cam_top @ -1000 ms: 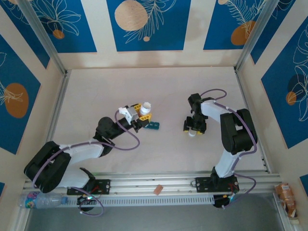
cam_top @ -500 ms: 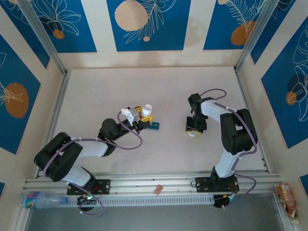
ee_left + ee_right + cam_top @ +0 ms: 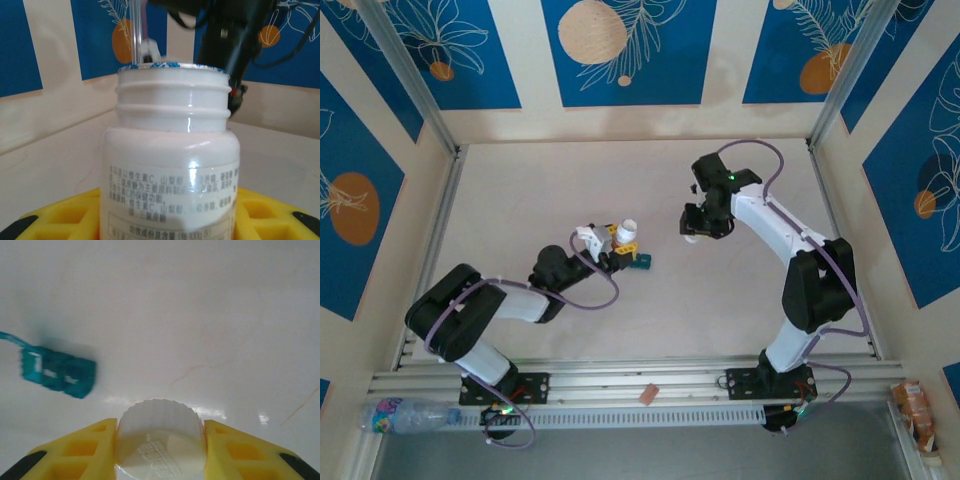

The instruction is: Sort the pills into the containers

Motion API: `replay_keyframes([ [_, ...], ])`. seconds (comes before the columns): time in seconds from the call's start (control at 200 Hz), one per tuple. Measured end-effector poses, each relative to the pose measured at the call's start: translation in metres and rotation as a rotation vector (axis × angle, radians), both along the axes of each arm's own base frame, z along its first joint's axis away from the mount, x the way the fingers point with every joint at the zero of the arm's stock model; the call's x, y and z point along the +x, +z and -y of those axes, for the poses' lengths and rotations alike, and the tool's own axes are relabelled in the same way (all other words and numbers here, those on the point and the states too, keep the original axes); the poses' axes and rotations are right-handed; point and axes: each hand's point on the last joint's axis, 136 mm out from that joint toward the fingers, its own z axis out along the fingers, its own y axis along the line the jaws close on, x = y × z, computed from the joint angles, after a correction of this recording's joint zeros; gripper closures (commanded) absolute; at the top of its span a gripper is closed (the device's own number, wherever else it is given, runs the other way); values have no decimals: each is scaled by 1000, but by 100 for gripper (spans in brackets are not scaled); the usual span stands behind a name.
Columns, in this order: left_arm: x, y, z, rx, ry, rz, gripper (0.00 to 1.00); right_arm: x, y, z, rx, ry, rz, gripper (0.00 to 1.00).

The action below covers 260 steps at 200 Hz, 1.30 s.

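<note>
Grip check for you: your left gripper is clamped on the white pill bottle, whose threaded neck is bare. Your right gripper, held above the table to the far right of the bottle, is closed on the ribbed white cap between its yellow fingers. The containers, a teal-green strip, lie on the table just right of your left gripper; whether they touch it you cannot tell.

teal containers, white bottle, white cap
</note>
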Motion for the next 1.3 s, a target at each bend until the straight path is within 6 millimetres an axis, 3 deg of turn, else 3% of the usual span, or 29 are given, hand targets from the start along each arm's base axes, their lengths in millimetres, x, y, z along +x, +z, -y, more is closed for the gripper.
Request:
replay_keyframes([
  [0.29,14,-18,3,31,-8,-27,100,12,74,-31,134,108,107,65],
  [0.435,24,-24,5,45,-15,-25,100,12,95,-42,186,165,125,65],
  [0.815,41,-33,20,64,-70,-10,100,8,95,-66,247,300,37,64],
  [1.085,40,-39,24,77,-104,-10,100,2,92,-95,251,401,-3,64],
  [1.3,39,-39,25,79,-113,-5,100,-6,86,-102,236,436,-40,64],
])
